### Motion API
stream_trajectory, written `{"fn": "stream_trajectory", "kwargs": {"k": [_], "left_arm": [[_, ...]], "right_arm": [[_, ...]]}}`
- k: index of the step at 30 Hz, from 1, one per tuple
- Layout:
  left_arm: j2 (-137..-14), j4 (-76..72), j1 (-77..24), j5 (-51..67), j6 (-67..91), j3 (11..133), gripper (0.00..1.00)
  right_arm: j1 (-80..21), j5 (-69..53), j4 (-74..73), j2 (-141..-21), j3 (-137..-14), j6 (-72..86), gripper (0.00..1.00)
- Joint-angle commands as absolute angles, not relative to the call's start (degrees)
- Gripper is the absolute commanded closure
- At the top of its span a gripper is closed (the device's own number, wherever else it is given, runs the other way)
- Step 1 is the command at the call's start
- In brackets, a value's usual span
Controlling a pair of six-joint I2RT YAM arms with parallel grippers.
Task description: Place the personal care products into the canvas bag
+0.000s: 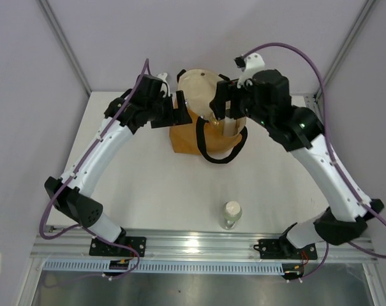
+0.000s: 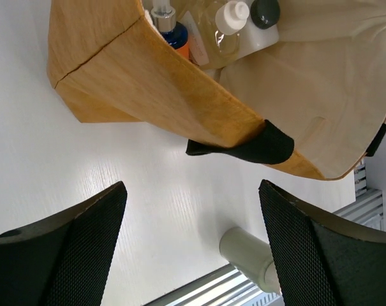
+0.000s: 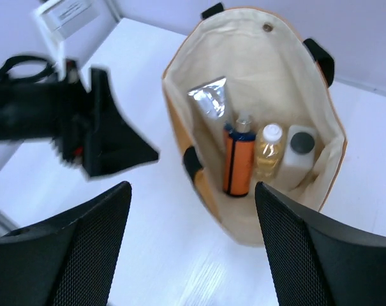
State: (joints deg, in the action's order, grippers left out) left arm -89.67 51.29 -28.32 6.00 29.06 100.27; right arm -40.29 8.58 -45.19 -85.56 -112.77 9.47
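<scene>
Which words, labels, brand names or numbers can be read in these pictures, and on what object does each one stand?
None can be read.
The white tag, top left of the right wrist view: printed lines, too blurred.
The orange bottle in the canvas bag: label too small.
The silver tube: no legible print.
The lone bottle on the table: no label visible.

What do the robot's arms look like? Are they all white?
Mostly, but not all. The left arm and right arm have white shells on the long parts, black joints and black bases. A purple cable loops along each. The left gripper and right gripper have wide black fingers with a dotted, grippy texture.
</scene>
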Motion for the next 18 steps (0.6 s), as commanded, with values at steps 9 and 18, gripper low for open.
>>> {"fn": "stream_trajectory", "kwargs": {"k": [9, 18], "left_arm": [[-90.61, 53.08, -28.04, 5.54, 28.39, 108.10, 0.03], [-98.26, 56.34, -28.65, 6.24, 29.36, 115.58, 0.01]], "right_arm": [[-52.73, 10.82, -59.06, -69.00, -90.03, 23.71, 0.13], [-63.10, 12.92, -62.14, -63.55, -77.97, 34.18, 0.10]]}}
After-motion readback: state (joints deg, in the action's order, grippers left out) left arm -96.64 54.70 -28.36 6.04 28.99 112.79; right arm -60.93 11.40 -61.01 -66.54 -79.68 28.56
